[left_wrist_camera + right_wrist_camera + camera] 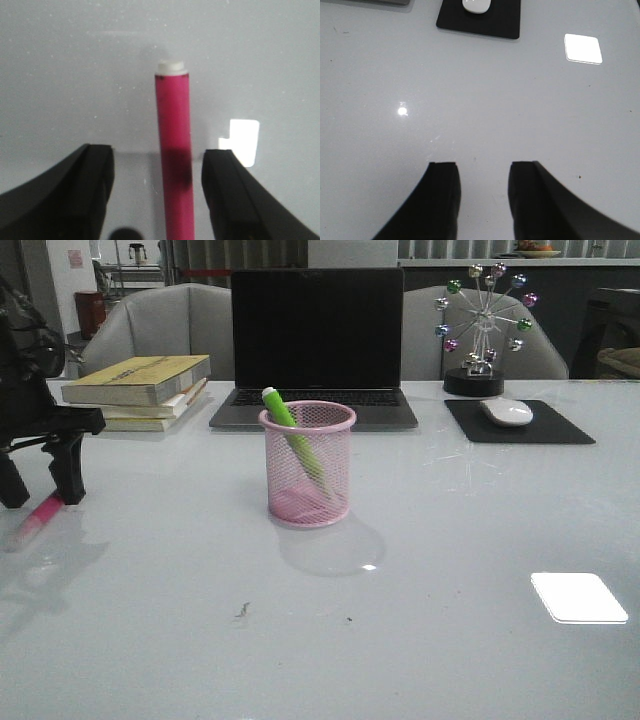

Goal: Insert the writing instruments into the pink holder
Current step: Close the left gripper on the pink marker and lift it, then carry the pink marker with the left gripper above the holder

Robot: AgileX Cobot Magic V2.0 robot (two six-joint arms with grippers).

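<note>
The pink holder point(335, 475) stands upright mid-table with the green marker point(283, 415) leaning inside it, capped end above the rim. Flat on the table at the far left lies the pink marker point(38, 517). My left gripper point(40, 498) is open and straddles it, fingertips down near the table. In the left wrist view the pink marker point(172, 125) runs between the two fingers with a gap on each side, its pale end pointing away from my left gripper point(159, 155). My right gripper point(483, 170) is open over bare table, holding nothing, and is out of the front view.
Behind the holder stands an open laptop point(316, 340). A stack of books point(140, 380) lies at the back left. At the back right are a white mouse point(507, 412) on a black pad point(560, 430) and a ferris-wheel ornament point(485, 325).
</note>
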